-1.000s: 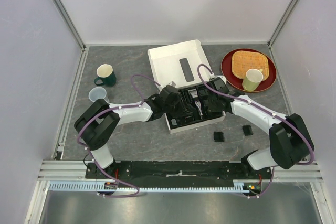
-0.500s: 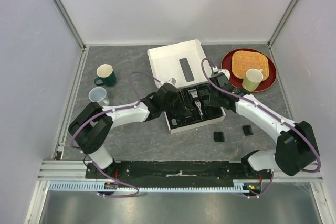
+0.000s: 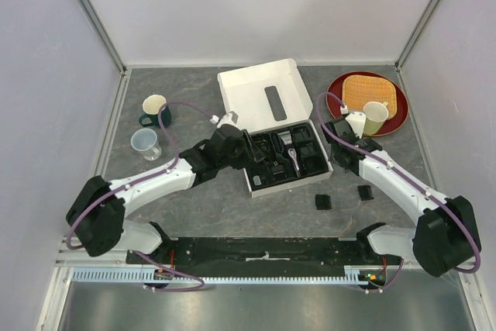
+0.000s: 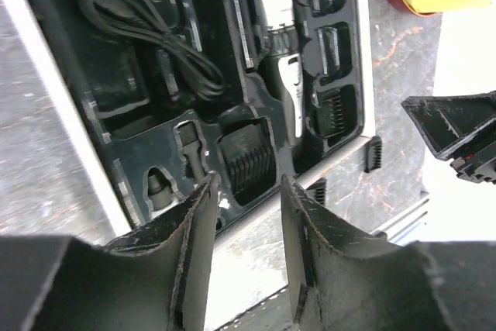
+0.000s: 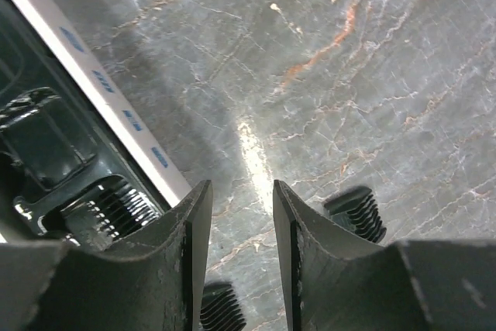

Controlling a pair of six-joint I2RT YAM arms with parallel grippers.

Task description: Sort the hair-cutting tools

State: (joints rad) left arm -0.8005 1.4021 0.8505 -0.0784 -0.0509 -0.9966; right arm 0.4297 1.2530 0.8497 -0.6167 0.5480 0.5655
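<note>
Top external: sort looks mostly done, with two pieces left outside the box.
The black tray insert [image 4: 77, 91] of the white cardboard box [image 3: 244, 91] already holds the coiled black cord [image 4: 147, 29], the slim white clipper with silver head [image 4: 287, 83] and several blocky black comb guards [image 4: 246, 162]. Two loose black comb guards [image 3: 323, 201] [image 3: 365, 192] lie on the grey marbled table [image 3: 194, 207], just near of the tray on the right. My read is that these two are what remains. Left gripper [image 4: 248, 184] hovers over the tray's left side, jaws slightly apart and empty. Right gripper [image 5: 242, 191] is above bare table between tray and loose guards, jaws also slightly apart and empty. Small blue print on the box rim [image 5: 116, 98] is too small to read, and no brand is legible.
</note>
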